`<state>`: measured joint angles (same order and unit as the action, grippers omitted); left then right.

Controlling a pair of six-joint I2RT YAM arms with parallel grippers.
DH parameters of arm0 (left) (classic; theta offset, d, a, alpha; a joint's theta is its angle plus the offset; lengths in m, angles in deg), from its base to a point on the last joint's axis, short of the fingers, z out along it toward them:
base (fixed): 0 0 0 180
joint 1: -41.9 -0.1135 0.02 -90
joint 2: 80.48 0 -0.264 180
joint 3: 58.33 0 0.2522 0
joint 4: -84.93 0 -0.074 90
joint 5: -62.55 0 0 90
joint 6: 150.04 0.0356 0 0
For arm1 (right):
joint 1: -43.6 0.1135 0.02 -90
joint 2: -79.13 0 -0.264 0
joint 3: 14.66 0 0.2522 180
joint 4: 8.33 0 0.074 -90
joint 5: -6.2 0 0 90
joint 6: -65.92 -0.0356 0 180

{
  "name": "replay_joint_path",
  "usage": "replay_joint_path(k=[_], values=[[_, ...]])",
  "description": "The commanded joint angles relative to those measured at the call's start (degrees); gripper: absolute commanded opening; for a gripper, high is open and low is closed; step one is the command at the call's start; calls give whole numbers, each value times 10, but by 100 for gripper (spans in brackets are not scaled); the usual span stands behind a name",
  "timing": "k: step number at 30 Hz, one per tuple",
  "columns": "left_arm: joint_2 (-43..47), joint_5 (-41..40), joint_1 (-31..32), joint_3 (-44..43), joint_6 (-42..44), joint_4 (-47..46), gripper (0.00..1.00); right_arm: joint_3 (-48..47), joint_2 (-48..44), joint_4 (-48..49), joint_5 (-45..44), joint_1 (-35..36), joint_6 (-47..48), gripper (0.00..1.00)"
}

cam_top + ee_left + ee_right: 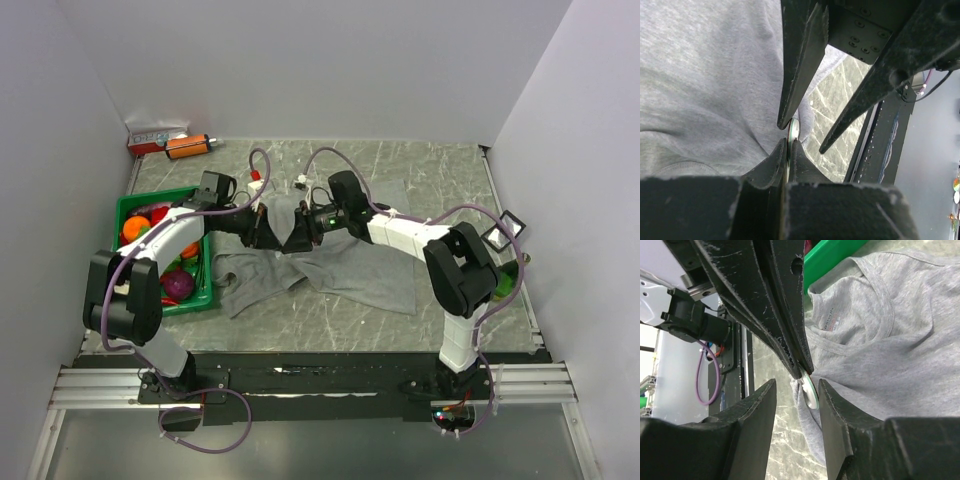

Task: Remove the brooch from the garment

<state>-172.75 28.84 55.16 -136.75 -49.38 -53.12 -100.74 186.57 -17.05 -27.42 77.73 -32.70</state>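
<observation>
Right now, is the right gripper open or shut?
Open: the right gripper has fingers apart, flanking the whitish round brooch that the left gripper pinches.

Green crate (150,198), orange bottle (188,146)

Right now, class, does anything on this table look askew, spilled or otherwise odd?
Only the garment: it lies rumpled, its fabric bunched at the brooch, which the left gripper pinches edge-on. Nothing looks spilled or broken.
</observation>
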Motion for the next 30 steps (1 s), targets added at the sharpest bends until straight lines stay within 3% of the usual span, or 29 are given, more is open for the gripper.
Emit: replay_joint_path(k=[1,7,14,17,18,21,22,30], values=[[27,-9,-1,-16,-7,-10,1,-41,18,-30,7,15,14,54],[34,-39,-1,-28,12,14,1,-17,7,-36,13,16,49,57],[42,-41,-3,-25,21,27,1,-17,12,-92,-4,28,128,54],[44,-41,-6,-27,20,27,1,-24,21,-118,-18,35,155,46],[44,-40,-9,-30,21,28,1,-27,22,-122,-19,37,159,32],[46,-29,-13,-28,31,37,1,-27,22,-121,-43,37,159,6],[47,-25,-14,-27,35,42,1,-27,18,-124,-49,35,167,3],[46,1,-14,-15,58,55,1,-40,14,-145,-56,27,186,3]])
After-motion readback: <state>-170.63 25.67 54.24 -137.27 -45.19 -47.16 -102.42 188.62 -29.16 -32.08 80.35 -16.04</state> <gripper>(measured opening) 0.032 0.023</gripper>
